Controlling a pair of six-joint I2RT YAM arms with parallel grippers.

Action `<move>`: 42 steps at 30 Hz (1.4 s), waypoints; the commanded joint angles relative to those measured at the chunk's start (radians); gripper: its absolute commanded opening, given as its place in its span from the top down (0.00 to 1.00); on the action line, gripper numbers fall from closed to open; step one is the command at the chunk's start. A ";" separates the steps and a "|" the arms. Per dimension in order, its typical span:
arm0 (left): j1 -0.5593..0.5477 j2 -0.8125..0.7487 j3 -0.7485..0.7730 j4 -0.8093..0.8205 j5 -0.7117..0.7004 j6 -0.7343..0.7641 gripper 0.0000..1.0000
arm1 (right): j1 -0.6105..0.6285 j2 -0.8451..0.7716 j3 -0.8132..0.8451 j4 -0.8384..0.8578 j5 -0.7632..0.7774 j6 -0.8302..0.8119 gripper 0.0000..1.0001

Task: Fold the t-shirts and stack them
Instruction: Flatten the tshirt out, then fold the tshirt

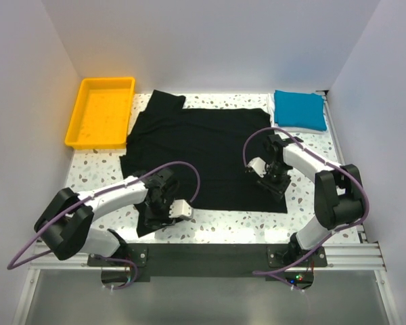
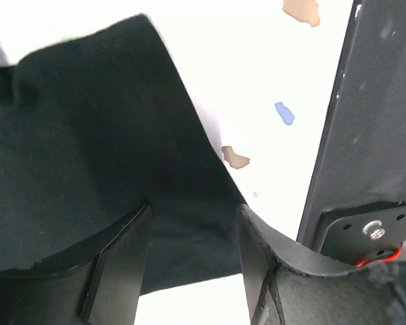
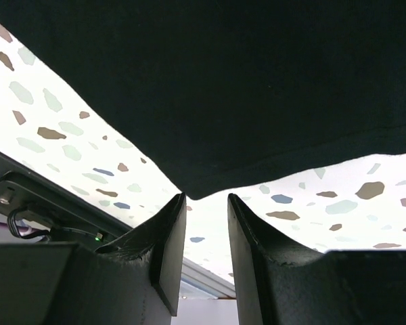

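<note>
The large black t-shirt (image 1: 203, 145) lies spread flat across the middle of the table. My left gripper (image 1: 155, 218) is low over its near left corner. In the left wrist view the left gripper (image 2: 195, 206) is open, and the black cloth (image 2: 88, 135) lies under and between the fingers. My right gripper (image 1: 274, 184) is at the shirt's near right corner. In the right wrist view the right gripper (image 3: 206, 196) is open, with the black corner (image 3: 257, 81) just past its tips and nothing between them. The bright blue t-shirt (image 1: 300, 108) lies folded at the back right, with a pale layer under its near edge.
A yellow plastic tray (image 1: 81, 132) stands at the back left, next to the black shirt's sleeve. White walls close in the left, back and right. The black base rail (image 1: 210, 257) runs along the near edge, and part of it (image 2: 365, 101) shows in the left wrist view.
</note>
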 commanded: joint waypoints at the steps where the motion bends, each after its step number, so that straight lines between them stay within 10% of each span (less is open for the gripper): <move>1: -0.057 0.043 -0.041 0.060 -0.055 -0.042 0.42 | -0.003 0.004 -0.001 0.017 0.026 0.007 0.65; 8: -0.065 0.074 0.045 0.045 -0.043 -0.042 0.94 | -0.006 0.015 0.002 0.020 0.029 0.003 0.66; 17: -0.130 0.174 0.366 -0.077 0.121 -0.102 1.00 | -0.006 0.041 0.012 0.019 0.021 0.005 0.67; 23: -0.131 0.094 0.228 -0.018 0.031 -0.076 0.46 | -0.009 0.036 0.014 0.019 0.024 -0.001 0.67; 33: -0.146 0.099 -0.010 0.100 -0.064 -0.053 0.38 | -0.012 0.067 0.008 0.036 0.029 0.005 0.67; 42: -0.151 0.119 -0.067 0.126 -0.118 -0.042 0.97 | -0.015 0.072 0.008 0.042 0.029 0.007 0.67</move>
